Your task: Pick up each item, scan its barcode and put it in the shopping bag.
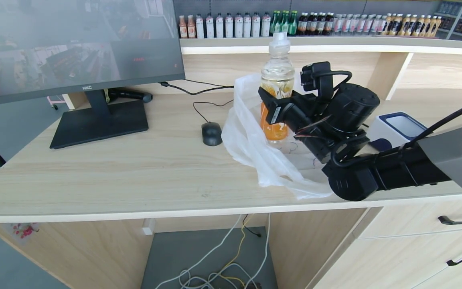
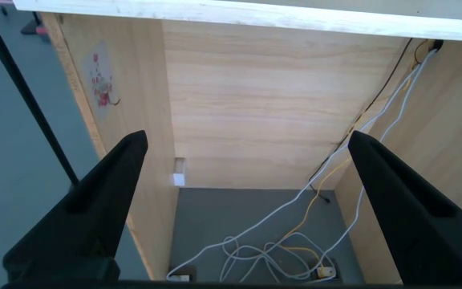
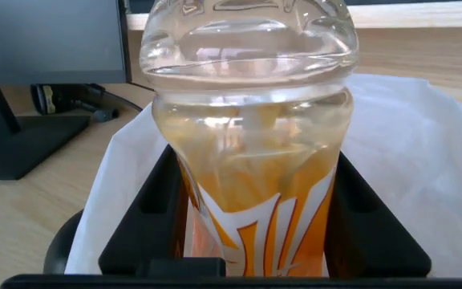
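Right gripper (image 1: 276, 110): over the worktop (image 1: 134, 172) at 3 o'clock from the mouse (image 1: 211, 133), jaws pinching the drink bottle on both sides of its orange-labelled lower half

Drink bottle (image 1: 277, 76): upright, clear plastic with a white cap and orange liquid in the lower part; it stands in the open mouth of the shopping bag, and I cannot tell whether its base rests on anything

Shopping bag (image 1: 251, 148): thin white plastic, lying crumpled on the worktop, its walls rising around the bottle at 9 and 12 o'clock

Left gripper (image 2: 247, 140): below the worktop's edge, jaws spread wide with nothing between them, facing the wooden panel and loose cables (image 2: 271, 249) under the worktop

Barcode scanner (image 1: 395, 128): white box with a dark window, on the worktop at 3 o'clock from the bag, partly behind the right arm

Monitor (image 1: 74, 44): on its black stand at 10 o'clock from the mouse

Shelf bottles (image 1: 307, 24): a row on the back shelf at 12 o'clock
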